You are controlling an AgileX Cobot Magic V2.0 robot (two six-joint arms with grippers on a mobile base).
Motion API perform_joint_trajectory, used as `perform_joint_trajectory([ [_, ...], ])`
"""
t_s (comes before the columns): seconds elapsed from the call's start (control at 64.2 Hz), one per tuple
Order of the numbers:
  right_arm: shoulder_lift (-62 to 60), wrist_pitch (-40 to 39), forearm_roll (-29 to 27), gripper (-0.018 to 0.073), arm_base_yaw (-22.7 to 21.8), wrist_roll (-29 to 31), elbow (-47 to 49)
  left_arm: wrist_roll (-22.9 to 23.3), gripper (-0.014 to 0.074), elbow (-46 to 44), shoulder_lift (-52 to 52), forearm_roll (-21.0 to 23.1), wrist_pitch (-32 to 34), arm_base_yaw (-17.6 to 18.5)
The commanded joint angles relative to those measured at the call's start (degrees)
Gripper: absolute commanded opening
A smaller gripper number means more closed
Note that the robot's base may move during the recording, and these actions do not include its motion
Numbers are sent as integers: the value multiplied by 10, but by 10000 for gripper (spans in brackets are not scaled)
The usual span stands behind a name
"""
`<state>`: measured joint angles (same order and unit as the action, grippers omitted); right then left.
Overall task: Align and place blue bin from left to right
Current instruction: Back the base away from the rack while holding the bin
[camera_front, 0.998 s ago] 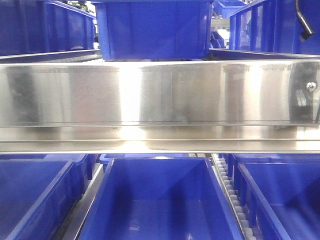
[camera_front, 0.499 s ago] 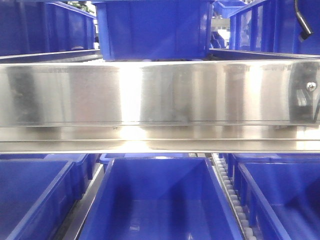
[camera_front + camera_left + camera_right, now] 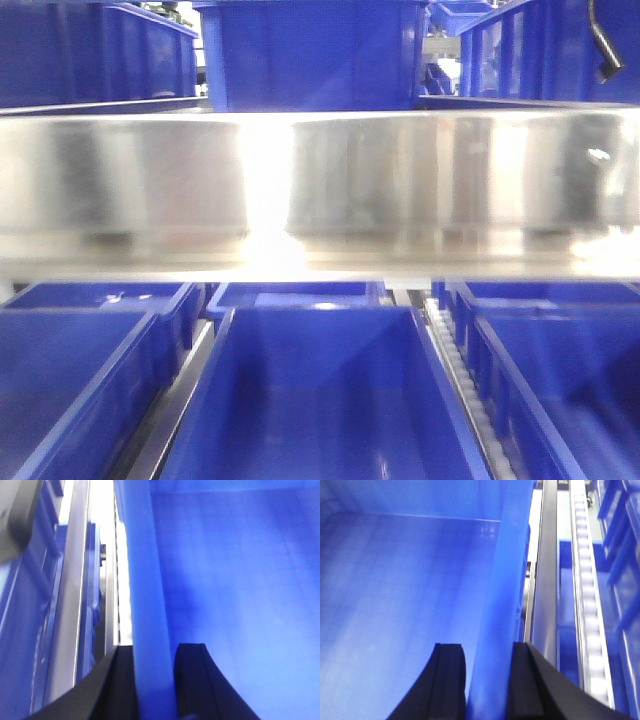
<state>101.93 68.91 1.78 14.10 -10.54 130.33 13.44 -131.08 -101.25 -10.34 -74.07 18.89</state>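
Evidently the blue bin (image 3: 320, 400) sits in the middle lane of the lower shelf, under the steel rail (image 3: 400, 180), with a neighbour bin (image 3: 70, 390) to its left and another (image 3: 560, 380) to its right. The left hand (image 3: 155, 650) pinches the bin's left wall (image 3: 142, 580), one finger inside and one outside. The right hand (image 3: 484, 649) pinches the right wall (image 3: 505, 570) the same way. A roller track (image 3: 587, 605) runs just beside that right wall.

The main risk, I judge, is skew. If one arm pulls or shifts ahead of the other, the bin would twist in its lane and a corner could jam against the roller track or a neighbour. Both grips hold only a smooth, thin wall, so a jam could also make a finger slip off.
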Motion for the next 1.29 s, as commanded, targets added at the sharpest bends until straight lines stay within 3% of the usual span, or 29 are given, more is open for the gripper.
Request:
perform_joint_trajectory([
  [0.0,-18,-78,1,-78,4,21,11,-8,-8,-11,13,7,41,3],
  [1.278,-18,-78,1,-78,4,21,11,-8,-8,-11,13,7,51,3],
])
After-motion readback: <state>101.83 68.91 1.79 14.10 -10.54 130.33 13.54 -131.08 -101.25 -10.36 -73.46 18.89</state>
